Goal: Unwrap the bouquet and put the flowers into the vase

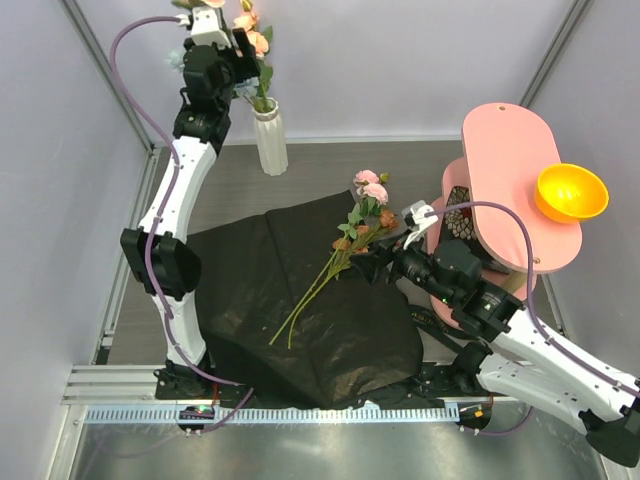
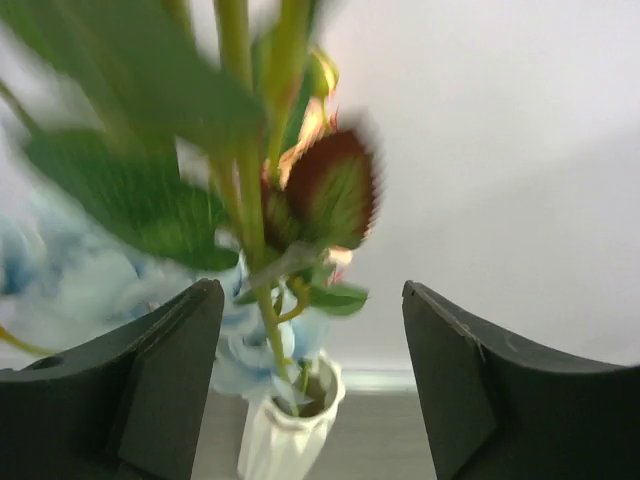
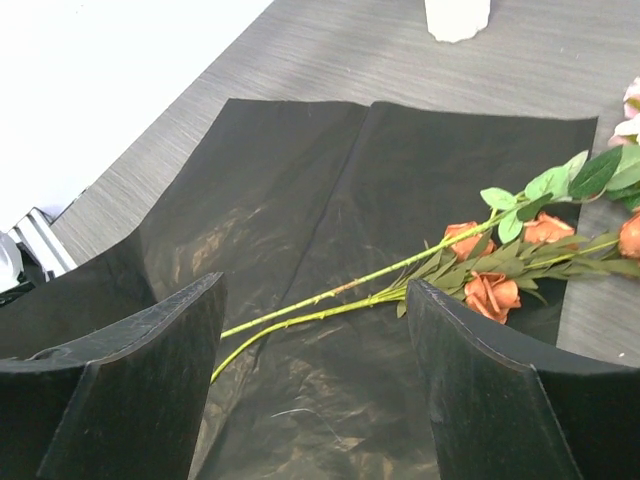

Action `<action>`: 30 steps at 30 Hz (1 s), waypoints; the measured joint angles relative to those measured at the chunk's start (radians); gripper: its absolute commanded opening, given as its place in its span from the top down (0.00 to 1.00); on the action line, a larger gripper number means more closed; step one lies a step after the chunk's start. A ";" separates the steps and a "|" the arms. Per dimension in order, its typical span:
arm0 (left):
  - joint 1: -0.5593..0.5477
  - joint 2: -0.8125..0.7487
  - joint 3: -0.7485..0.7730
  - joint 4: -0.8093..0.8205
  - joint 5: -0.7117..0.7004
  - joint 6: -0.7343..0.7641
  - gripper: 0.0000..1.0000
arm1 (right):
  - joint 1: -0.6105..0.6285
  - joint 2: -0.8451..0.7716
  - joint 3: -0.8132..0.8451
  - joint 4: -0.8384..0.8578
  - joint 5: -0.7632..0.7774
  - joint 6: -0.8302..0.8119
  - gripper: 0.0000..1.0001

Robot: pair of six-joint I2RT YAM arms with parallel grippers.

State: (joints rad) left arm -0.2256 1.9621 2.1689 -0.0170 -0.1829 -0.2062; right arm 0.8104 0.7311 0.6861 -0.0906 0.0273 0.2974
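Flowers (image 1: 250, 35) are standing in the vase (image 1: 270, 140), green stems dipping into its scalloped mouth, peach and pale-blue heads crowding above it. The left gripper (image 2: 312, 300) is hovering over the vase, jaws spread around the stems and gripping nothing. Right of the vase, nearer the arms, loose flowers (image 1: 350, 240) are lying on the flattened black paper (image 1: 260, 290): pink and orange roses on long thin stems. The right gripper (image 3: 315, 295) is hanging above them, jaws released. Far right of the vase, an orange bowl (image 1: 572, 193) is sitting on a pink stand (image 1: 505, 150).
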 measured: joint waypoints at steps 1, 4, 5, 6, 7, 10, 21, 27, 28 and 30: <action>0.000 0.002 -0.012 -0.045 0.001 -0.025 0.18 | 0.000 0.011 0.002 -0.001 0.000 0.014 0.22; 0.000 -0.013 -0.072 -0.100 0.020 -0.068 0.10 | 0.000 0.063 0.027 -0.016 0.003 0.056 0.22; 0.000 -0.030 -0.115 -0.135 0.033 -0.089 0.09 | 0.000 0.095 0.047 -0.031 0.010 0.078 0.22; 0.000 -0.041 -0.143 -0.155 0.040 -0.106 0.09 | 0.000 0.124 0.065 -0.044 0.018 0.101 0.22; 0.000 -0.057 -0.179 -0.180 0.050 -0.124 0.08 | 0.000 0.146 0.081 -0.056 0.025 0.118 0.23; 0.000 -0.130 -0.304 -0.266 0.056 -0.183 0.08 | 0.000 0.246 0.138 -0.096 0.052 0.199 0.25; 0.008 -0.639 -0.792 -0.410 0.248 -0.317 0.08 | 0.002 0.554 0.156 -0.058 0.042 0.658 0.37; 0.010 -0.875 -1.088 -0.396 0.462 -0.387 0.09 | 0.030 0.747 0.156 0.045 0.031 0.857 0.40; 0.010 -0.892 -1.124 -0.412 0.484 -0.388 0.09 | 0.039 0.792 0.155 0.077 0.026 0.899 0.41; 0.010 -0.904 -1.164 -0.460 0.512 -0.382 0.09 | 0.057 0.832 0.155 0.101 0.026 0.937 0.42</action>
State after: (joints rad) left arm -0.2153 1.0580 1.0050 -0.4767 0.3294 -0.5884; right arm 0.8673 1.5635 0.8410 0.0101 0.0532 1.2339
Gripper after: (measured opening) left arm 0.915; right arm 0.600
